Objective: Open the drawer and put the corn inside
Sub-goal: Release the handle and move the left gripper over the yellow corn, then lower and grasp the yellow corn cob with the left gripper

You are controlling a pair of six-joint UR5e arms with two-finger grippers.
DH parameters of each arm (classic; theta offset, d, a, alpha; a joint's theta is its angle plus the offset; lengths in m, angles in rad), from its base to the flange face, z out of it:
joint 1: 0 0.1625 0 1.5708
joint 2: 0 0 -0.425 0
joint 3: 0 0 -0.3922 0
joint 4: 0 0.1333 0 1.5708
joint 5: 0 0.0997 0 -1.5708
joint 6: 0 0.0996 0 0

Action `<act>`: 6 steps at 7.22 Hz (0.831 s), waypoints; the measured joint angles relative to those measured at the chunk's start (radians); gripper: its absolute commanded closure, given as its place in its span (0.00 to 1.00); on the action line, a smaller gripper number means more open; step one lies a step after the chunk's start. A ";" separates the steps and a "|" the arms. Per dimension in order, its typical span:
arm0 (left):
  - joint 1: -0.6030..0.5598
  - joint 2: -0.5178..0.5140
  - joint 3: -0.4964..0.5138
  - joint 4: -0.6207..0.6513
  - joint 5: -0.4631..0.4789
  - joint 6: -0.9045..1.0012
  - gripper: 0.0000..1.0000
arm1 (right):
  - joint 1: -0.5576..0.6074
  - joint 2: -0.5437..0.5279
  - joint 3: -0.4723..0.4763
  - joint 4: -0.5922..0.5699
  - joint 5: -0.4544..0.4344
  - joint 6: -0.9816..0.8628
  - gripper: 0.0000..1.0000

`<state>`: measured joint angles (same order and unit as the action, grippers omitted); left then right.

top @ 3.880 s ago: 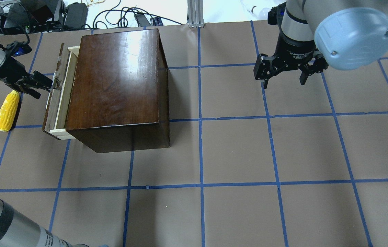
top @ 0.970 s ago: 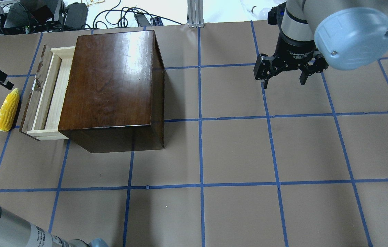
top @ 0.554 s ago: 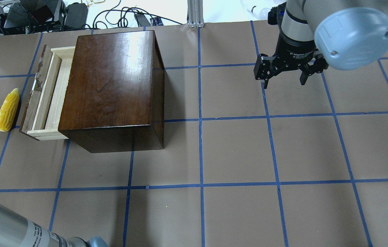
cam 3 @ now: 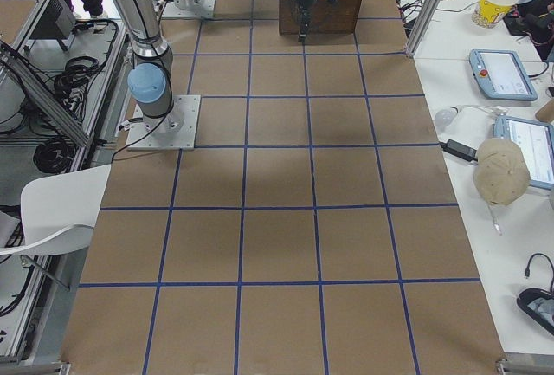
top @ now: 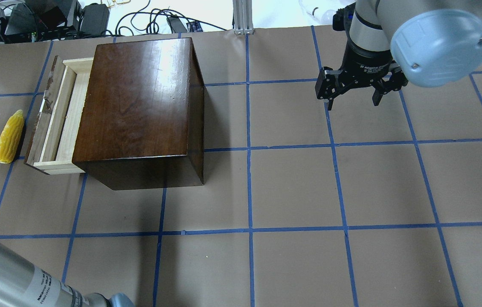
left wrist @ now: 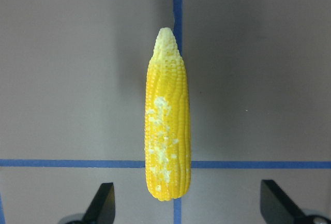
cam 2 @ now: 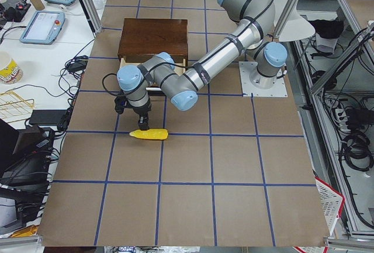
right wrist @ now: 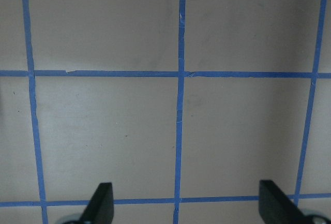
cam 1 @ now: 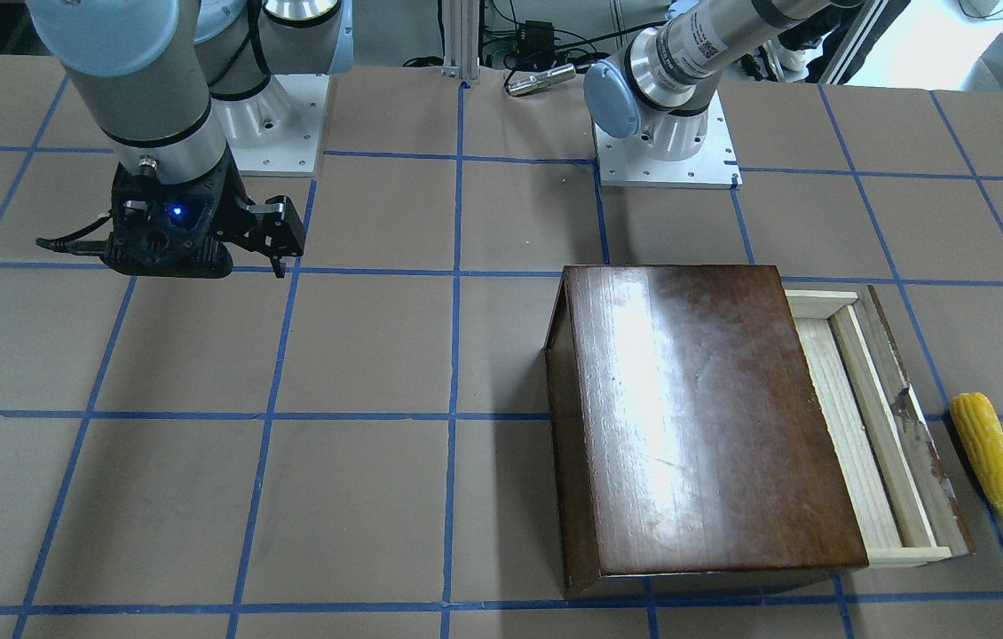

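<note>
Taped table (top: 292, 187): drawer (top: 59, 115) sits open, so step one looks done; corn (top: 9, 136) lies outside it, ungrasped, below wide-spread left gripper (left wrist: 186, 185); right gripper (top: 353, 100) wide, idle.

Only legible print: white "2F Adaptive" on the black body of the right gripper (top: 353, 103), at 1 o'clock in the overhead view. The rest of that line and the line under it are too small to read. The white label (top: 49, 289) on the left arm (top: 6, 268), at 7 o'clock overhead, carries dark fine print that is unreadable. Same label at 1 o'clock in the front-facing view, also unreadable.
</note>
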<state>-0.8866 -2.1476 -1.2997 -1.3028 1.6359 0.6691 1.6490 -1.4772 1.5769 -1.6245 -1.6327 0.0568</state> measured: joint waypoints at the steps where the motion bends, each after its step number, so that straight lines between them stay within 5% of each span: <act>1: 0.000 -0.015 -0.001 0.006 0.003 -0.002 0.00 | 0.000 0.000 0.000 0.000 0.000 0.000 0.00; 6: 0.003 -0.103 -0.006 0.018 0.005 -0.022 0.00 | 0.000 0.000 0.000 0.000 0.001 0.000 0.00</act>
<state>-0.8839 -2.2505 -1.3055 -1.2848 1.6412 0.6472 1.6490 -1.4772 1.5769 -1.6245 -1.6321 0.0568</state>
